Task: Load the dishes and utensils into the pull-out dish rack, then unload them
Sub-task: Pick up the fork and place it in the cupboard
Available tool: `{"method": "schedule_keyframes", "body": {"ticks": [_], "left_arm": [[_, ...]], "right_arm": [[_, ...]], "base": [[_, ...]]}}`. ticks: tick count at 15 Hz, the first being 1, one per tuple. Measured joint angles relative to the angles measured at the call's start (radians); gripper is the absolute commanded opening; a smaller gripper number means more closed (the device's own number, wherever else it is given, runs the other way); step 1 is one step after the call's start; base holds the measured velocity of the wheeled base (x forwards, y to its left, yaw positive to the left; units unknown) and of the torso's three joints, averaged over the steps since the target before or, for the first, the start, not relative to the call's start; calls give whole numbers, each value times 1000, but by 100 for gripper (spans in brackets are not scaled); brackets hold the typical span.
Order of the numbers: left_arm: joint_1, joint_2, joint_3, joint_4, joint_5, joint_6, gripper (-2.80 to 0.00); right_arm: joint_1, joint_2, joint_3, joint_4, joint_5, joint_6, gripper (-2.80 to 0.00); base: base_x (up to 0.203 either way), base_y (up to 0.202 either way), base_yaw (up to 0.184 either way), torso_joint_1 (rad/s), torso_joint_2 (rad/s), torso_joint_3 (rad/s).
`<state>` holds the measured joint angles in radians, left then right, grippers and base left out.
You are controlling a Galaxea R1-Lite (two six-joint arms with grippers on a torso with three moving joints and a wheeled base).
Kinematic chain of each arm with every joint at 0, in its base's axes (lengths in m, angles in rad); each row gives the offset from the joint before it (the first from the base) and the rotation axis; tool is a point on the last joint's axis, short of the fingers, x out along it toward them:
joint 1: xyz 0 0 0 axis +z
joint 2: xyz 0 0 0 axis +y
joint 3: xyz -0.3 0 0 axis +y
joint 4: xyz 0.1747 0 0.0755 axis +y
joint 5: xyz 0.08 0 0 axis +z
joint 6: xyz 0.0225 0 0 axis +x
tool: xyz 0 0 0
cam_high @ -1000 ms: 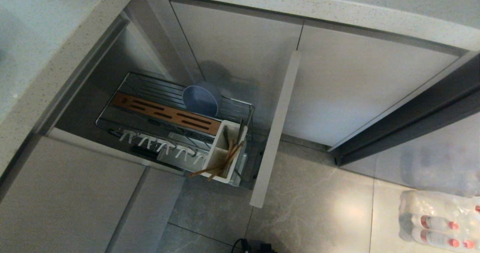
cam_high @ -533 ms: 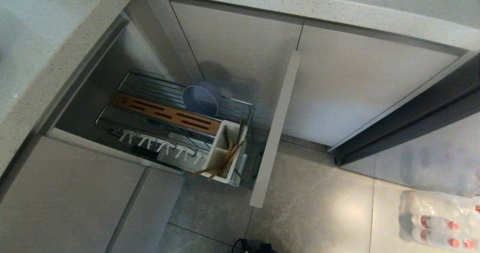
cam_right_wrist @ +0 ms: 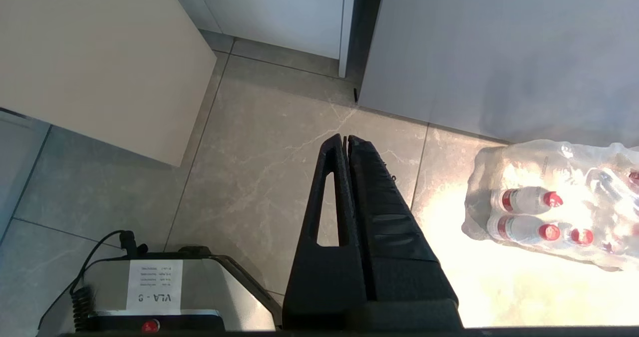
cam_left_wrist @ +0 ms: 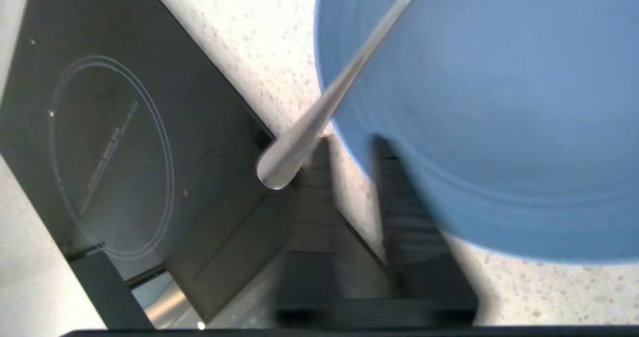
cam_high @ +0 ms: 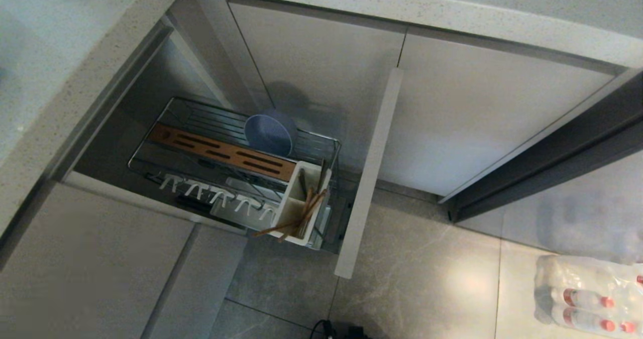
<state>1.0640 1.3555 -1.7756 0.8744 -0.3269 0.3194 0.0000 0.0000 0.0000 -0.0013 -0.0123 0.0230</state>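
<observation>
Left gripper point(cam_left_wrist: 349, 147), jaws slightly parted, straddles the matte blue plate point(cam_left_wrist: 499, 102) rim on the speckled countertop point(cam_left_wrist: 259, 32); a slim silver fork point(cam_left_wrist: 319, 112) lies across it.

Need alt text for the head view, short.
A pull-out dish rack stands open from a lower kitchen cabinet, seen from above, with a blue bowl standing on edge in its wires and chopsticks leaning out of its white utensil caddy. A shrink-wrapped pack of bottles lies on the tiled floor; no robot hand shows.

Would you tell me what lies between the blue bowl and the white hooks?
The slotted wooden strip lies between the bowl and hooks, shown in the head view.
</observation>
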Motion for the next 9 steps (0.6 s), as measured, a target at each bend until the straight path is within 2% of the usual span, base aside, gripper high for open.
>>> {"method": "schedule_keyframes", "body": {"ticks": [6,9], "left_arm": [[-3,14,-23,-1,-11,0,0],[-8,48,-59,-1,-76,1,0]], "right_arm": [[0,0,0,0,0,0,-280],[0,0,0,0,0,0,-280]], "base": [[0,0,0,0,0,0],[0,0,0,0,0,0]]}}
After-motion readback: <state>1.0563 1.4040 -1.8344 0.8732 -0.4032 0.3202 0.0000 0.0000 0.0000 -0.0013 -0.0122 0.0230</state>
